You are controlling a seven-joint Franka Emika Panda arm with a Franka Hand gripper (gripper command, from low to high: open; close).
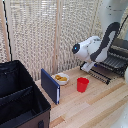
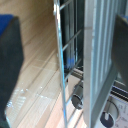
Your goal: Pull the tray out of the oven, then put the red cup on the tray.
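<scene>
The black oven [image 1: 120, 50] stands at the exterior view's right with its door flap [image 1: 99, 75] folded down. The tray [image 1: 111, 62], a dark rack of bars, lies at the oven's mouth above the flap. My gripper [image 1: 88, 66] hangs at the tray's front corner, and its jaws are too small to read. The red cup [image 1: 82, 84] stands upright on the wooden table, just below and to the exterior view's left of the gripper, apart from it. The wrist view shows the tray's thin bars [image 2: 67, 50] very close and an oven knob [image 2: 106, 118]. Two dark fingers show clearly there.
A white bowl of yellow food [image 1: 61, 78] sits left of the cup. A dark blue flat board [image 1: 50, 86] stands on edge beside it. A big black fabric case [image 1: 17, 97] fills the lower left. A slatted screen forms the back wall.
</scene>
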